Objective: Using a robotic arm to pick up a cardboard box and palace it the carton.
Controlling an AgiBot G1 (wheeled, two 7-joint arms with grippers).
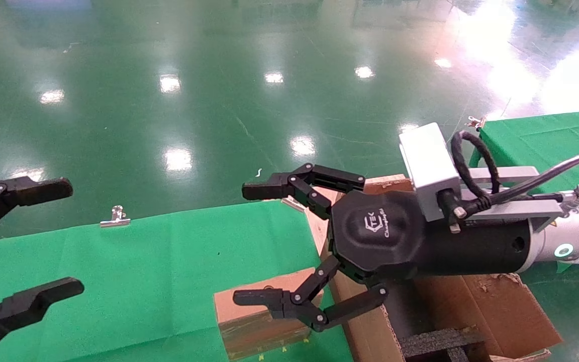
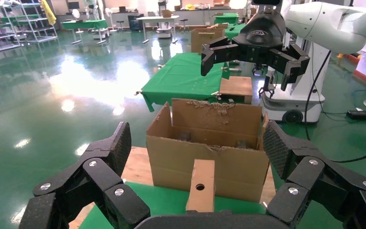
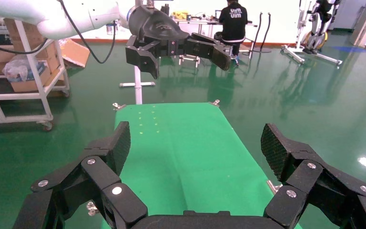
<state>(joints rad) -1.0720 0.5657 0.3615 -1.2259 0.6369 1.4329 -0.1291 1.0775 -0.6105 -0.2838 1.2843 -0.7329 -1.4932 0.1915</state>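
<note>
I've got the right hand point(image 1: 254, 246) spread wide above the desk point(image 1: 133, 261), over the cardboard box point(image 1: 257, 324), which sits just left of the carton point(image 1: 475, 306). Left hand point(image 1: 43, 239) spread too, far left, grasping nothing.

right pincer point(image 1: 253, 246) housing reads "tek"; distant person's shirt point(image 3: 233, 13) reads "uim".

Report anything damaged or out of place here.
The carton has torn, ragged flap edges, seen along its back flap and on the flap below the right gripper. The cardboard box sits intact on the green table.
</note>
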